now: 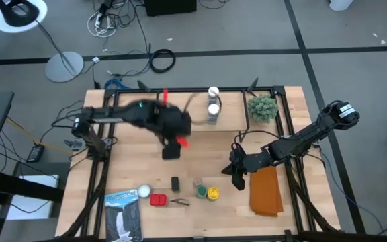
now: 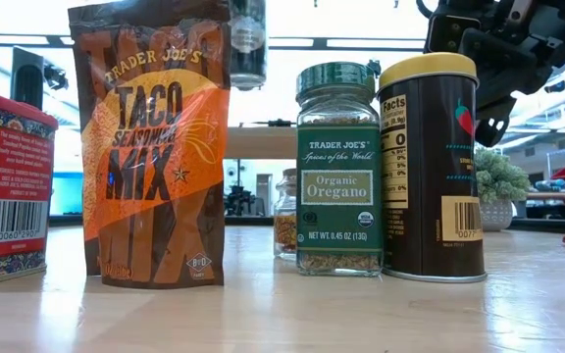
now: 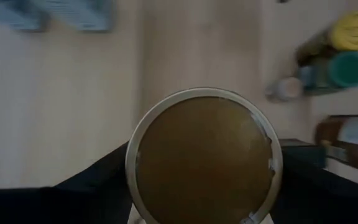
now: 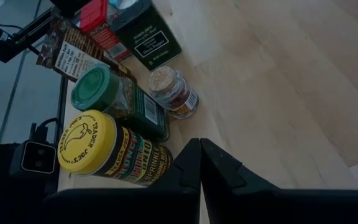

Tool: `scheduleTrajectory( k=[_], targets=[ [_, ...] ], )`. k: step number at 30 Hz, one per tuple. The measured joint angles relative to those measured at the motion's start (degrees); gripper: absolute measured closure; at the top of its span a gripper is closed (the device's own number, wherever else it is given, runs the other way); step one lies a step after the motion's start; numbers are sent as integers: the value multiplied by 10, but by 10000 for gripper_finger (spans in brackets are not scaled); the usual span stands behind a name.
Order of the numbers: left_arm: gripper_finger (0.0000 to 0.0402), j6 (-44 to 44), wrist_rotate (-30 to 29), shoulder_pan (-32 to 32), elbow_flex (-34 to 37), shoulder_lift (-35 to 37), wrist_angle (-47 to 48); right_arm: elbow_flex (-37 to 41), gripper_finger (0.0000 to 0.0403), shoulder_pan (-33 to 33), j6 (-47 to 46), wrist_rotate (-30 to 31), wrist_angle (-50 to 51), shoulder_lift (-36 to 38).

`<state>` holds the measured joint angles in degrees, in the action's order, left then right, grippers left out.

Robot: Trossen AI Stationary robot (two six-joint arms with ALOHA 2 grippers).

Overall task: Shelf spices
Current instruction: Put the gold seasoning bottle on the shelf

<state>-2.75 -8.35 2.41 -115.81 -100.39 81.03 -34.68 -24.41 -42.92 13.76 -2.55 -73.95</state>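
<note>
A round tin (image 3: 204, 158) with a brown lid is seen clamped between the spread fingers of the left gripper (image 1: 172, 149), held above the middle of the wooden table (image 1: 294, 222). The right gripper (image 1: 236, 169), its jaws pressed together and empty, is poised over the table's right half, beside an orange folded cloth (image 1: 266, 191). The remaining spices are lined up along the table's near edge: a red tin (image 2: 8, 186), a taco seasoning pouch (image 2: 155, 147), a small clear jar (image 2: 284, 221), a green-lidded oregano jar (image 2: 337, 172) and a yellow-lidded dark can (image 2: 432, 167). The shelf (image 1: 230, 115) is set at the far edge, with two white-capped jars (image 1: 213, 107) already placed on its board and a small green plant (image 1: 263, 107) just beside it.
</note>
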Motion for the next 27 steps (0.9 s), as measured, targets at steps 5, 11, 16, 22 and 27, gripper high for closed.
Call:
scheduleTrajectory(
  k=[5, 11, 16, 22, 27],
  targets=[
    [116, 60, 28, -86, 0, 17, 1, 0, 400, 0, 0, 0, -1, 0],
    [116, 143, 80, -195, 1, 14, -8, 0, 395, 0, -9, 0, -4, 0],
    [116, 196, 124, -281, 1, 10, -33, 0, 398, 0, -9, 0, -4, 0],
    [116, 262, 175, -351, 10, -1, -41, 0, 396, 0, -9, 0, -4, 0],
    [116, 303, 194, -370, 10, -26, -38, 0, 395, 0, -9, 0, -7, 0]
  ],
)
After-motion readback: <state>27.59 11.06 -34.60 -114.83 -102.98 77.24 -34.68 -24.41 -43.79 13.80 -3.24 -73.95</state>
